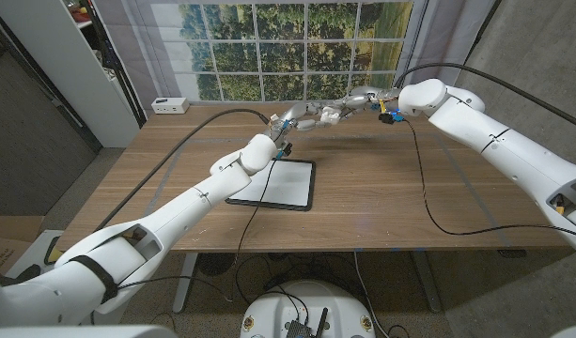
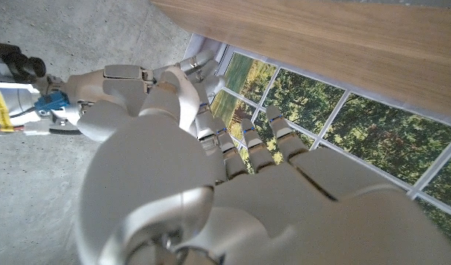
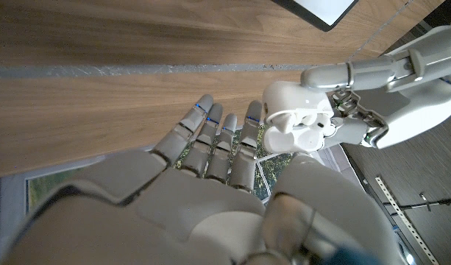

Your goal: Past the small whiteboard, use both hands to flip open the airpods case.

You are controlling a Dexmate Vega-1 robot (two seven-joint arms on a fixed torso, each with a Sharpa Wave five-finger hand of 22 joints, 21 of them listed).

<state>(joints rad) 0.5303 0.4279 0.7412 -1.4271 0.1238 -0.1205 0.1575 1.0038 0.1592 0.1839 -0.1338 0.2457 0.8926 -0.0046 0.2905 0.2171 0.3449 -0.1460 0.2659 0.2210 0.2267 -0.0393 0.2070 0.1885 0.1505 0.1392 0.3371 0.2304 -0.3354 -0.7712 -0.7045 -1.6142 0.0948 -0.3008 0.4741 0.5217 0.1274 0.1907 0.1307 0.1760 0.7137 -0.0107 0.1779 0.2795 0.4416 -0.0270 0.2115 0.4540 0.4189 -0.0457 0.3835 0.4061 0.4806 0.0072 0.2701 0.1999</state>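
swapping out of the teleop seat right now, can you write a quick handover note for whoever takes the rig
Left hand: raised past the small whiteboard, fingers on the airpods case.
Right hand: meets the left one above the far part of the table, also at the case; which of the two carries it, I cannot tell.
Case: white, up in the air between the two hands, not on the table. In the right wrist view its lid looks lifted, inner wells showing.
Done: case picked up, brought past the whiteboard, lid apparently started open.
Left: finish flipping the lid fully open, if it is not yet.
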